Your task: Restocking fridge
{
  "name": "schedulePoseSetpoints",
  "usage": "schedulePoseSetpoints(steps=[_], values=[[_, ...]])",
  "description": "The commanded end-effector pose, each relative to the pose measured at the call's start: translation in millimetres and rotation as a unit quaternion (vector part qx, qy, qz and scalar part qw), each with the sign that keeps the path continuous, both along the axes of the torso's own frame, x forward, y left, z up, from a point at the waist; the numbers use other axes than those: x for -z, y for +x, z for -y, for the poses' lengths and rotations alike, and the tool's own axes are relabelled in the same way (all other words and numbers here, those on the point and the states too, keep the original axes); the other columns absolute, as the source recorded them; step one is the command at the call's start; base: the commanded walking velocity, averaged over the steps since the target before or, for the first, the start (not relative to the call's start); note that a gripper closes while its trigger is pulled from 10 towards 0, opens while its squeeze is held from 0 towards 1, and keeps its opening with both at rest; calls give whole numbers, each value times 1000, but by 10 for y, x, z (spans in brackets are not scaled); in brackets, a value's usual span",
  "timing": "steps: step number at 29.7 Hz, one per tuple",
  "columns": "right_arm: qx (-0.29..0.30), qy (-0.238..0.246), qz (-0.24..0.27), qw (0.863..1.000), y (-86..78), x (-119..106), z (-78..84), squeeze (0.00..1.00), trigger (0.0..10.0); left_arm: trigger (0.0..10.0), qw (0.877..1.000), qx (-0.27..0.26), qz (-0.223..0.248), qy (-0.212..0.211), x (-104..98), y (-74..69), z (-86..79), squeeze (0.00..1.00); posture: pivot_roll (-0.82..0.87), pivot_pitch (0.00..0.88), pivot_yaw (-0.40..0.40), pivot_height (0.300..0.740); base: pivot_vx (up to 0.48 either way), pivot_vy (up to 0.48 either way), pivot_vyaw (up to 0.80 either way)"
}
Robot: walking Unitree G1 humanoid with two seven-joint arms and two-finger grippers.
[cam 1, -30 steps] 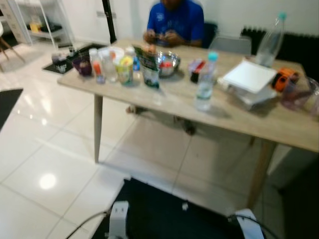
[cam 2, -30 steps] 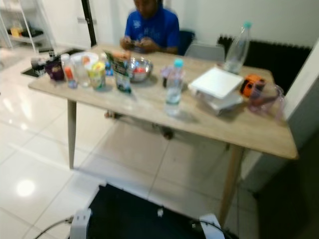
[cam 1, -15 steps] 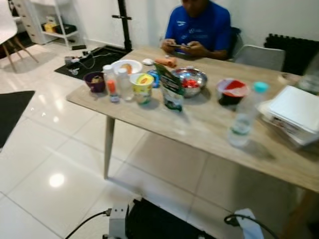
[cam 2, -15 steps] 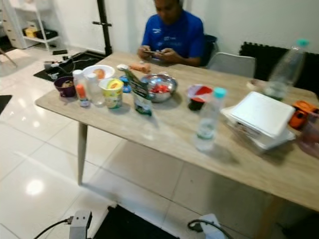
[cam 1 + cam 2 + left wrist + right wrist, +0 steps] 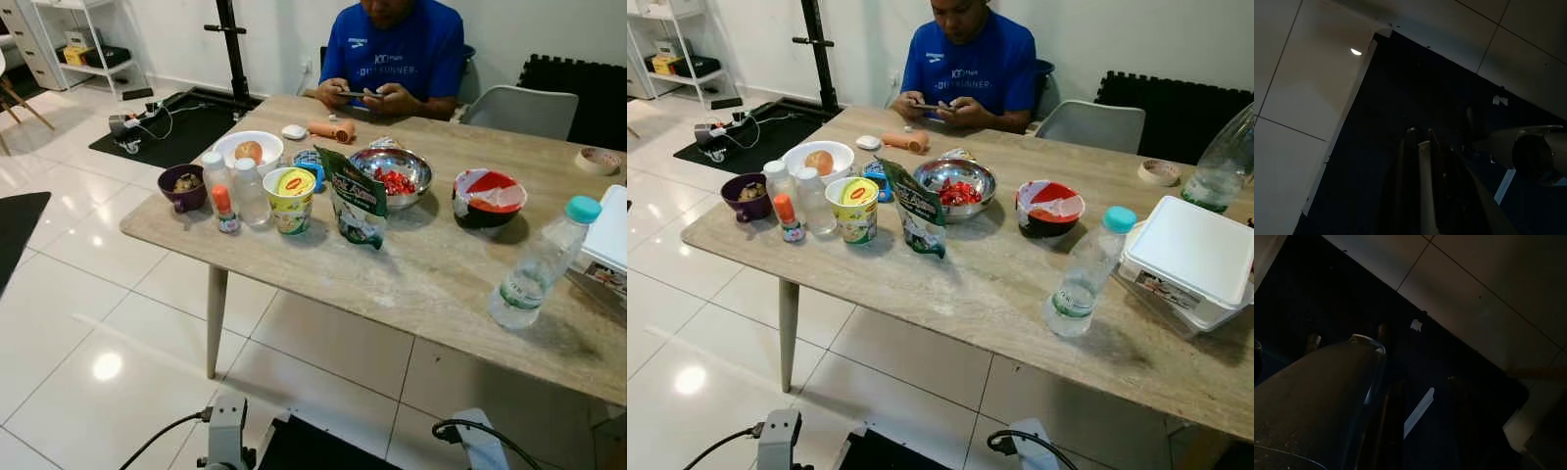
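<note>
Standing before the table [image 5: 950, 284], nothing picked yet; left tool [image 5: 1419, 147] looks closed, right tool's state I cannot tell. Next, reach for the yellow cup [image 5: 855, 208] at centre-left.

A grey bracket [image 5: 226, 431] with black cables [image 5: 162, 438] and a dark base [image 5: 323, 452].

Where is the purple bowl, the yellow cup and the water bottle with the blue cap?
purple bowl [image 5: 183, 188], left eye view, on its front wall.
yellow cup [image 5: 293, 193], left eye view, on its side.
water bottle [image 5: 1085, 275], right eye view, on its clear body.
</note>
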State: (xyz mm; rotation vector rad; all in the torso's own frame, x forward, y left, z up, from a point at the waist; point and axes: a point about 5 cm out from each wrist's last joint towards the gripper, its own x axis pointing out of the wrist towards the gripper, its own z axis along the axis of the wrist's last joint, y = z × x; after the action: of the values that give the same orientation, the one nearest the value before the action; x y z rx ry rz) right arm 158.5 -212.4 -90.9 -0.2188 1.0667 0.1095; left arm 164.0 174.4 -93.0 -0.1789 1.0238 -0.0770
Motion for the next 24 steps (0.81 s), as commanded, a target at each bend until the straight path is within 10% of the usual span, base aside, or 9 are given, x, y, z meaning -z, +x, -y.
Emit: schedulePoseSetpoints(steps=[1, 2, 3, 13, 14, 24], values=[[7, 2, -1, 1000, -30, 8, 17, 922, 10000, 10000, 1000, 2, -12, -2, 30, -60, 32, 0, -10, 9, 0, 740, 0, 0, 0], [7, 2, -1, 1000, -30, 8, 17, 922, 10000, 10000, 1000, 2, -12, -2, 30, -60, 32, 0, -10, 9, 0, 740, 0, 0, 0], [2, 9, 2, 1000, -18, 3, 4, 1000, 10000, 10000, 1000, -3, -12, -8, 31, -65, 33, 1000, -6, 14, -3, 740, 0, 0, 0], [2, 9, 2, 1000, -18, 3, 4, 1000, 10000, 10000, 1000, -3, -12, -8, 31, -65, 33, 1000, -6, 14, -3, 740, 0, 0, 0], [0, 1, -3, 1000, -25, 7, 14, 949, 10000, 10000, 1000, -6, -13, -7, 31, -66, 28, 0, -9, 14, -3, 740, 0, 0, 0], [0, 1, -3, 1000, -25, 7, 14, 949, 10000, 10000, 1000, -6, -13, -7, 31, -66, 28, 0, -9, 14, -3, 740, 0, 0, 0]])
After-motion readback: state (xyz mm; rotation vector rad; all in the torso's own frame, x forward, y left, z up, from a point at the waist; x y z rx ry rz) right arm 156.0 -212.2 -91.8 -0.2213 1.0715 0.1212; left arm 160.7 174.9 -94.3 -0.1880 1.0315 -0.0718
